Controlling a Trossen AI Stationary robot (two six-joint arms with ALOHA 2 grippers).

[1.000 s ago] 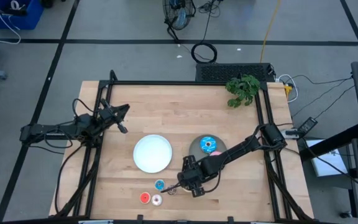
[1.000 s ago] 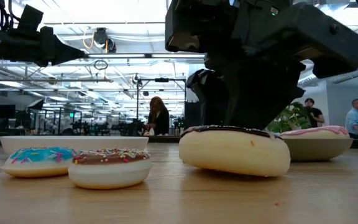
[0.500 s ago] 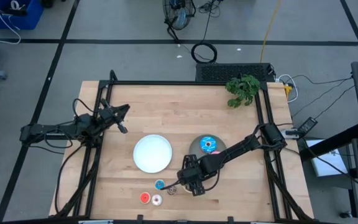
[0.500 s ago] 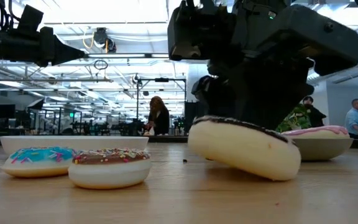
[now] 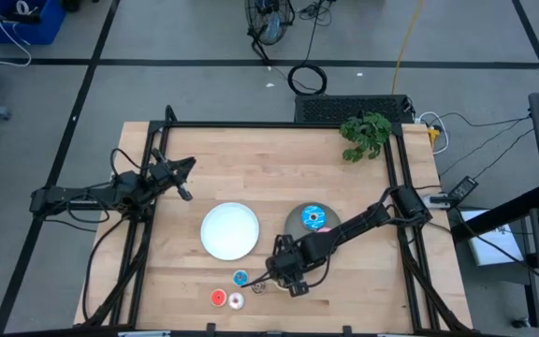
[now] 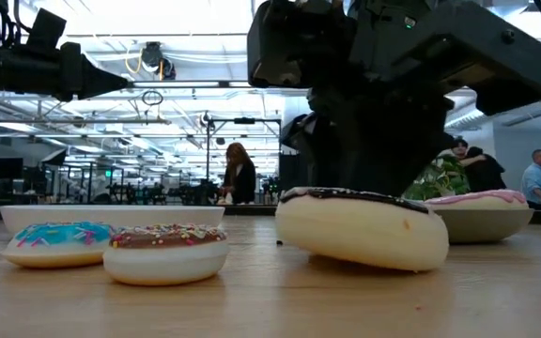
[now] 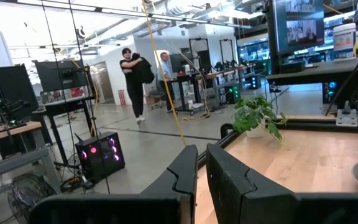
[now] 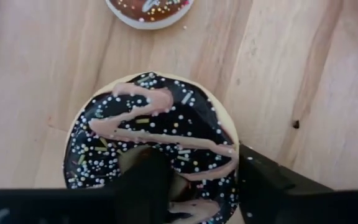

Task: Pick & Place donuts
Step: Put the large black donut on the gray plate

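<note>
The large brown sprinkled donut (image 8: 160, 130) lies under my right gripper (image 8: 197, 177), which is closing on it near the table's near edge; in the high view the gripper (image 5: 284, 271) hides it. A tiny brown donut (image 8: 149, 9) lies just left of it. Tiny blue (image 5: 240, 278), red (image 5: 218, 298) and white (image 5: 236, 300) donuts lie flat on the wood. The blue sprinkled donut (image 5: 314, 218) and the pink one (image 6: 477, 198) rest on the grey plate (image 5: 295, 223). My left gripper (image 5: 185, 168) waits shut above the table's left side. My right gripper comes at the brown donut from above, pointing down. One finger (image 8: 146, 177) stands in the donut's hole and the other (image 8: 263, 180) outside its rim, so the ring's wall (image 8: 219, 180) is between them. The donut (image 6: 360, 225) sits slightly tilted, its lower side on the table.
The white plate (image 5: 230, 230) lies left of the grey plate, mid-table. A green plant (image 5: 365, 134) stands at the far right corner. Black frame rails run along the table's left and right edges. People show in the room beyond the table.
My right gripper tipped the brown donut, raising one side off the table half a second ago, then lowered it again. The donut now lies almost flat, still a little tilted, and has shifted slightly sideways on the wood.
</note>
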